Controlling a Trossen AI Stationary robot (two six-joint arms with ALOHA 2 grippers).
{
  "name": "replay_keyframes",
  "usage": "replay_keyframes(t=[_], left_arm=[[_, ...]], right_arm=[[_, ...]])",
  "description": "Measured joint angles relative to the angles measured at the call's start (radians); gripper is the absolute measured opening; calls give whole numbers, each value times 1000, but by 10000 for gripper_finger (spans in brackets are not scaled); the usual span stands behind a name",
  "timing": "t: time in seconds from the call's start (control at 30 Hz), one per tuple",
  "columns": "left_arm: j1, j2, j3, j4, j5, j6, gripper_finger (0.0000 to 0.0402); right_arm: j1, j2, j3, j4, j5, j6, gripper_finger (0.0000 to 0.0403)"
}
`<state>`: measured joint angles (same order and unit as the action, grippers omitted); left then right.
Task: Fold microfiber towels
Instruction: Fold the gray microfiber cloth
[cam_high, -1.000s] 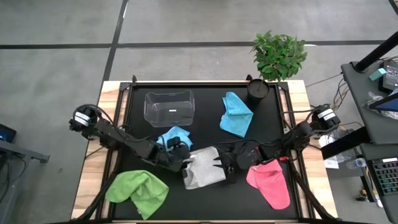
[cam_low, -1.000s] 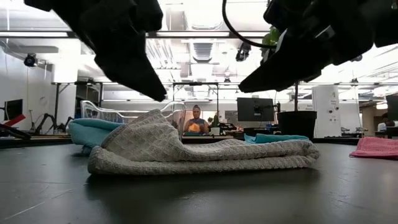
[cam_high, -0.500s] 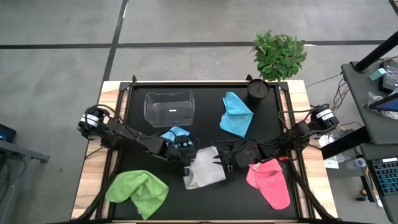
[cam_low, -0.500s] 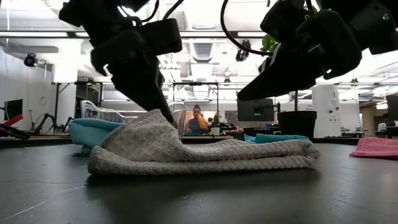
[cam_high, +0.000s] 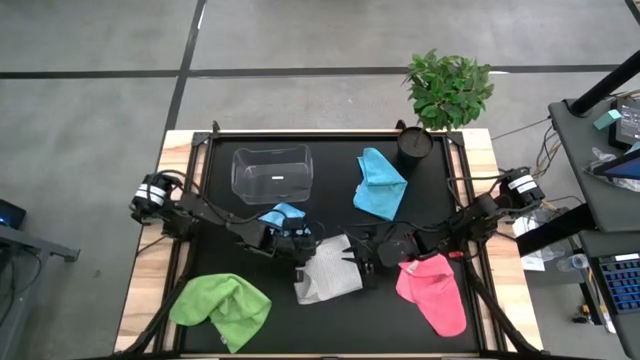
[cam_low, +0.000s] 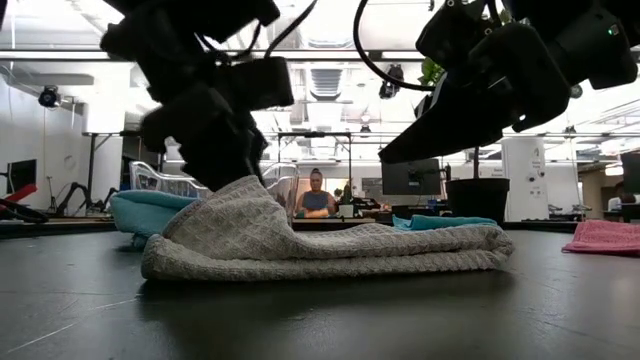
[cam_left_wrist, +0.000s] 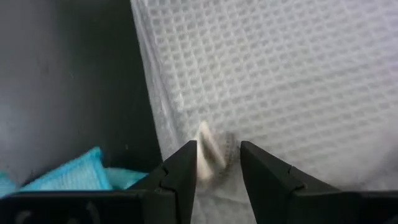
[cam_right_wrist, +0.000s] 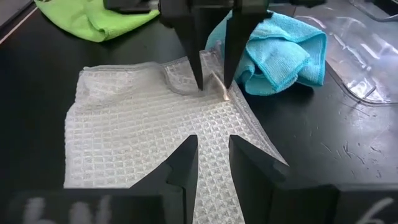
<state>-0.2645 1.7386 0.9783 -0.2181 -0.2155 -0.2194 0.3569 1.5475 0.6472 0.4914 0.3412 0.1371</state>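
The left pincer (cam_left_wrist: 217, 163) has descended, now pinching the grey towel's (cam_high: 328, 268) corner. The right pincer (cam_right_wrist: 209, 163), narrowly spread, hovers over its opposite edge; folding can begin.

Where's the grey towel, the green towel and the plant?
grey towel (cam_high: 327, 270), high view, middle of the cloth.
green towel (cam_high: 222, 305), high view, centre of the crumpled cloth.
plant (cam_high: 448, 86), high view, middle of the leaves.

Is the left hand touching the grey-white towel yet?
Touching. In the left wrist view the left hand has a pinched-up fold of the grey-white towel between its fingers; the right wrist view shows the same pinch at the towel's corner.
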Motion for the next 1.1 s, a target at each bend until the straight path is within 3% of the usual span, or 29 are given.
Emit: replay_keyframes(t=[0.27,0.53,1.1], left_arm=[[0,8,-4,-13,23,19,101],[-5,-23,6,-10,60,97,8],[3,-182,-11,-187,26,232,4]], right_arm=[[-7,0,-1,-2,0,0,82],[-13,0,-1,-3,0,1,82],[-13,1,-1,-6,0,22,82]])
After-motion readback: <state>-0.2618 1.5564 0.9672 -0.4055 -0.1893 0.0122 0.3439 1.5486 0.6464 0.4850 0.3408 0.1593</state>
